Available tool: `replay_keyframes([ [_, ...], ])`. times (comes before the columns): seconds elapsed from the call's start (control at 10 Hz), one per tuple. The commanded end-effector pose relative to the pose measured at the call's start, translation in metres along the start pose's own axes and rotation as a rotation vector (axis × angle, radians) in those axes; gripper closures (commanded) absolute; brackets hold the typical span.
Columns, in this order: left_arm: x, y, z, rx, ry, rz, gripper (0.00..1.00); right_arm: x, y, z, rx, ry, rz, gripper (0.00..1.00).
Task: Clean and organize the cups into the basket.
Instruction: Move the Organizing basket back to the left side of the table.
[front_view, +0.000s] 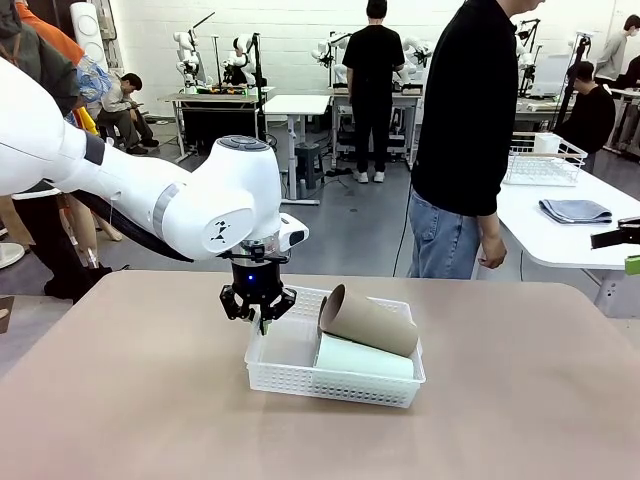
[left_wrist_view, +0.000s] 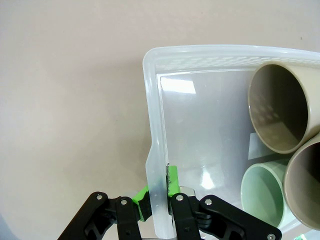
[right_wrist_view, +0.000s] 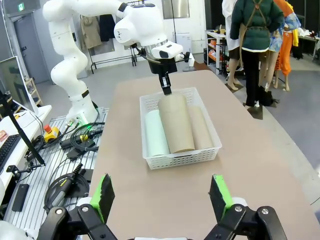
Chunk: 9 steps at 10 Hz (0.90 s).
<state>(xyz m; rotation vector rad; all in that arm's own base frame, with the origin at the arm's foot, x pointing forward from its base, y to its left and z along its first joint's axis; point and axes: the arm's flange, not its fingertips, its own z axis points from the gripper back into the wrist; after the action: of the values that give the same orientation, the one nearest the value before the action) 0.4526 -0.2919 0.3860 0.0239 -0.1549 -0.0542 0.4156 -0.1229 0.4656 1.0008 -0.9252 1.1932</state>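
Tan tabletop (front_view: 120, 400) runs from the near edge across the whole foreground, bare apart from one white basket (front_view: 330, 385) near its middle. Left arm (front_view: 150, 200), large and white, reaches in from the left side and bends down over the basket's left end. Person in a black top and jeans (front_view: 465, 140) stands at the far side, just right of centre, one hand hanging by the hip. White side table (front_view: 560, 225) to the right carries a wire rack (front_view: 542, 160) and a folded grey cloth (front_view: 575, 211).

Basket: shallow, mesh-sided, upright on the table. Cups lie on their sides inside it. Pale green cup (front_view: 365, 357) flat on the floor along the near wall; tan cup (front_view: 368, 320) resting on top, tilted, open mouth toward the left arm. From the right wrist a third, beige cup (right_wrist_view: 201, 129) lies beside them, against the other long wall.

Left gripper (front_view: 262, 322): jaws pinched tight on the basket's short left wall, one green pad (left_wrist_view: 172, 179) inside, the other outside.

Right gripper (right_wrist_view: 162, 197): spread fully wide, holding nothing, above bare table, well apart from the basket.
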Motion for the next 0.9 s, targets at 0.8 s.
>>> replay_keyframes([
  [0.8,-0.001,-0.001,0.001,0.001,-0.001,-0.002,1.00,-0.095,0.051,0.133,-0.173,-0.220,-0.810,0.00],
])
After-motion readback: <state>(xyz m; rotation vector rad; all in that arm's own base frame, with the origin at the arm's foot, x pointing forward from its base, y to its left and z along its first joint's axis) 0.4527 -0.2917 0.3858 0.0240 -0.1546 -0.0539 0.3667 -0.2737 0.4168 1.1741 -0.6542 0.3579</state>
